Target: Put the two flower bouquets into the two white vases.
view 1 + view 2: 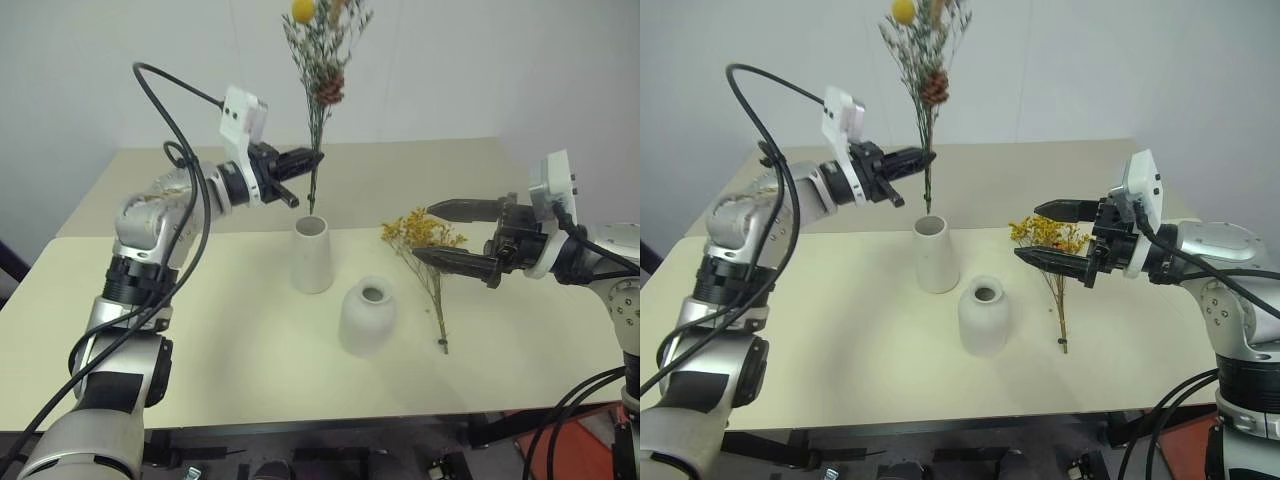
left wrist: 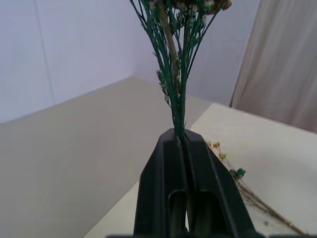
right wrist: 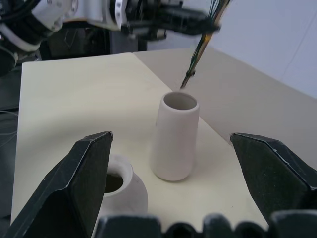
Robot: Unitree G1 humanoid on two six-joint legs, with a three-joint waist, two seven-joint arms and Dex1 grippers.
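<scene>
Two bouquets are being handled. The left hand (image 1: 305,160) is pinching the dried bunch (image 1: 322,75) low on its stems, upright, stem tips hanging just above the tall cone vase (image 1: 311,255). The yellow blossom spray (image 1: 425,250) is lying on the table (image 1: 200,330) beside the squat vase (image 1: 367,315), under the spread right hand (image 1: 445,232). Judgement: both are light and brittle; gripping the bare lower stems looks safest.

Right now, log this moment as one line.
left hand: shut on dried bunch, stems above tall vase | right hand: open over yellow spray | squat vase: empty
</scene>
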